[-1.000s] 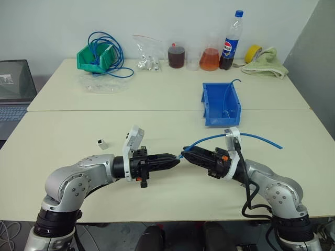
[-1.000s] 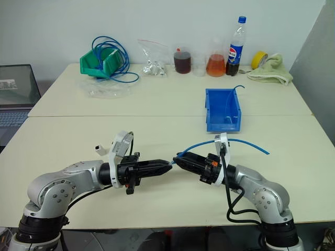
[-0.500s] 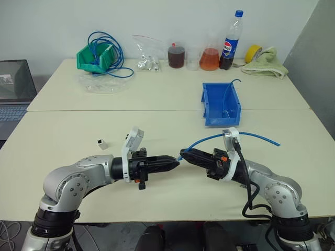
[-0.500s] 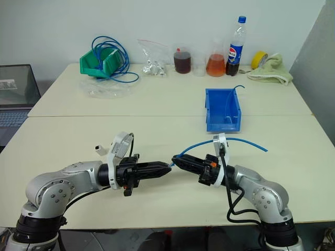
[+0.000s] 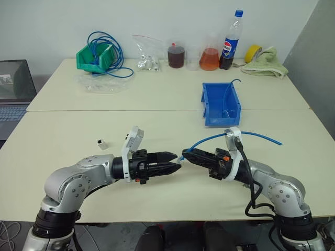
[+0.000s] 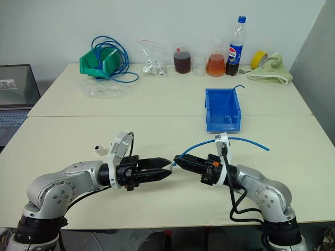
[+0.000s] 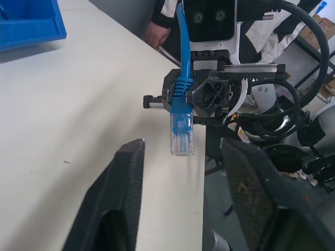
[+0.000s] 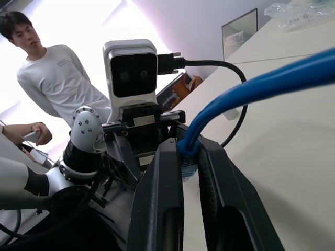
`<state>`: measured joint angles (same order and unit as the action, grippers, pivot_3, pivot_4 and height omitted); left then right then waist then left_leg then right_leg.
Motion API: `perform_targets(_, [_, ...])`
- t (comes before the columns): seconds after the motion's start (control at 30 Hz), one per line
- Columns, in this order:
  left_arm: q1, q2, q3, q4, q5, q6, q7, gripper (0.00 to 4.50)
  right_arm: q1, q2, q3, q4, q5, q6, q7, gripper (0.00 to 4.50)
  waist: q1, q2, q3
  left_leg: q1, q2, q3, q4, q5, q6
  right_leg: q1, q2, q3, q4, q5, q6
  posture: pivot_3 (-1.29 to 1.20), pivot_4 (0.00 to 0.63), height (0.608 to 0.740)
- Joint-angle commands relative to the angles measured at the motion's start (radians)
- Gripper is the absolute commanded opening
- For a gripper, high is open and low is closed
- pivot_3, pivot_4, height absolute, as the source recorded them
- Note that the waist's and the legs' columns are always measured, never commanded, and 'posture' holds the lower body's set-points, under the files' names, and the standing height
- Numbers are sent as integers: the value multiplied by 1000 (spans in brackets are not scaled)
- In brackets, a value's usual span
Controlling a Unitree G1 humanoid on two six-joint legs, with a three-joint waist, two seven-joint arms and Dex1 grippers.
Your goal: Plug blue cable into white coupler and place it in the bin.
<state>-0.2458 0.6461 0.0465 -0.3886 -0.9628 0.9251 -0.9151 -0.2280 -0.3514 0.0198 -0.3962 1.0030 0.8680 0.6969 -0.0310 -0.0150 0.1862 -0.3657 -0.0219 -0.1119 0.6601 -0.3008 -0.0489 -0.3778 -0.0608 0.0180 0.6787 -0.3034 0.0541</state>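
Note:
Above the front table, my right gripper (image 5: 185,155) is shut on the blue cable (image 5: 250,134) just behind its clear plug (image 7: 181,137). The plug points at my left gripper (image 5: 177,161), which faces it with fingers (image 7: 119,205) spread and nothing between them. From the right gripper the cable arcs off to the right over the table. The white coupler (image 5: 102,144) lies on the table beyond my left arm, apart from both grippers. The blue bin (image 5: 209,118) stands past the right gripper, with a thin blue strand (image 5: 231,88) rising from it.
At the back left stands a green bin (image 5: 89,57) with a coil of blue cable, beside a bag of small parts (image 5: 147,63). Flasks, a cola bottle (image 5: 229,43), yellow tape and a towel (image 5: 268,64) line the far edge. A laptop (image 5: 13,89) sits left. A person (image 8: 57,89) stands behind.
My left gripper's fingers have opened from shut. Both arms have stayed where they were, and the right gripper has closed on the cable.

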Motion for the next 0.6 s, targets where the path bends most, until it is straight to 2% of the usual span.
perform_targets(0.03, [20, 24, 28, -34, 34, -52, 0, 3553, -22, -18, -28, -5, 10, -16, 17, 125, 0, 0, 0, 0, 0, 0, 0, 0, 0, 0, 0, 0, 0, 0, 0, 0, 150, 740])
perform_targets(0.2, [66, 17, 51, -52, 116, -138, 58, 4493, -33, -54, -48, 22, -8, -34, 32, 125, 0, 0, 0, 0, 0, 0, 0, 0, 0, 0, 0, 0, 0, 0, 0, 0, 150, 740])
perform_targets(0.4, [186, -50, 94, -125, 264, -295, 213, 4500, -26, -99, -58, 47, -45, -59, 66, 124, 1, 0, 0, 0, 0, 1, 0, 0, 0, 0, 0, 2, -1, 0, 0, 0, 150, 740])
perform_targets(0.6, [414, -240, 118, -193, 558, -575, 491, 4500, -27, -114, -27, 61, -116, -110, 104, 116, 3, 0, 0, -1, 1, 2, -1, 0, 0, -1, -2, 3, -2, 0, 0, 0, 150, 740])
